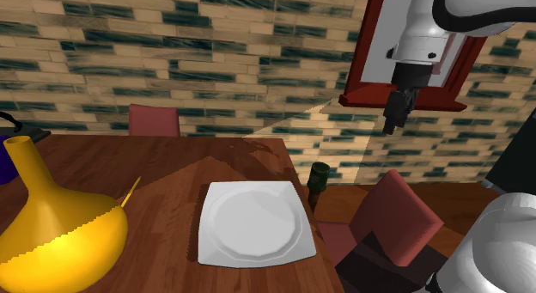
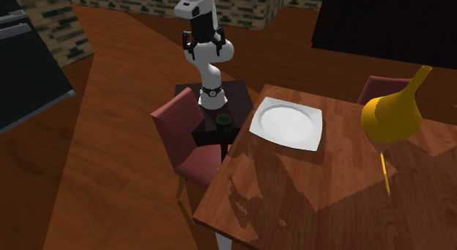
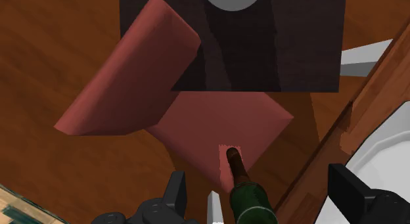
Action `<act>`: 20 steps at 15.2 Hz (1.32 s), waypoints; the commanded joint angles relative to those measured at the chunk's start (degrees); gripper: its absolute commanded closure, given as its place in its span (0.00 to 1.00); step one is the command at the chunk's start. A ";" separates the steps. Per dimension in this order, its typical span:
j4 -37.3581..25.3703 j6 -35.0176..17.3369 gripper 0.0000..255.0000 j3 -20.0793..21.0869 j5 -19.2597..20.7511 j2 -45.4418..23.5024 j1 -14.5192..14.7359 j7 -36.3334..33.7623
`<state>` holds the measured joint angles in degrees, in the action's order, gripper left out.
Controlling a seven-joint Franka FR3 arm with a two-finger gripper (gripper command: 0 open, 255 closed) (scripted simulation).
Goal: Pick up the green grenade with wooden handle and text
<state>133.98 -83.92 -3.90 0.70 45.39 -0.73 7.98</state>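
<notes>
Closest to us in the shoulder view stands a yellow flask (image 1: 53,235) with a long neck, on the wooden bench (image 1: 172,162). Beside it, towards that view's right, we see a white plate (image 1: 253,222). The grenade (image 1: 319,184), green-headed and dark below, stands upright at the bench's edge just past the plate, with a red chair (image 1: 397,216) next to it. The white arm (image 1: 429,33) hangs high above, in front of a red frame (image 1: 365,97) on the brick wall (image 1: 215,51); its jaws point down, well above the grenade.

In the second exterior view we find the grenade (image 2: 223,122) between the chair (image 2: 187,142) and the bench (image 2: 307,190), near a corner of the plate (image 2: 287,122) and in front of the dark stand (image 2: 238,94). The flask (image 2: 392,113) stands farther along the bench, a thin yellow stick (image 2: 385,173) near it.

In the wrist view we look down on the grenade (image 3: 248,200): green head towards the camera, brown handle (image 3: 233,162) pointing away over the chair (image 3: 223,121). The jaws are open, the two black fingers (image 3: 346,186) apart on either side of the grenade and not touching it. We cannot tell what the grenade rests on.
</notes>
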 commanded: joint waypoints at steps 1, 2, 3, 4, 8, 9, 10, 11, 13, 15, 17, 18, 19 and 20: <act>0.00 0.00 0.00 0.00 0.00 0.00 0.00 0.00; 1.15 -2.04 0.00 0.74 -0.60 -0.69 -0.27 -1.88; 2.21 -4.10 0.00 1.49 -1.19 -1.48 -0.55 -3.72; 3.18 -6.18 0.00 2.23 -1.74 -2.38 -0.81 -5.55; 6.13 -14.65 0.00 5.11 -3.71 -7.01 -1.82 -12.70; 6.63 -16.78 0.00 5.80 -4.11 -8.41 -2.06 -14.46; 7.03 -18.92 0.00 6.46 -4.47 -9.91 -2.30 -16.21; 7.34 -21.04 0.00 7.12 -4.80 -11.50 -2.55 -17.96; 7.66 -25.25 0.00 8.37 -5.31 -14.92 -3.08 -21.43; 7.61 -29.37 0.00 9.55 -5.62 -18.65 -3.65 -24.91; 7.18 -33.36 0.00 10.63 -5.69 -22.62 -4.26 -28.42; 6.83 -35.28 0.00 11.12 -5.62 -24.68 -4.57 -30.18; 6.75 -35.63 0.00 11.20 -5.60 -25.07 -4.62 -30.52; 7.27 -36.48 0.00 11.23 -5.61 -25.40 -4.61 -30.51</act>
<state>140.91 -119.23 7.18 -4.91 20.66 -5.24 -21.97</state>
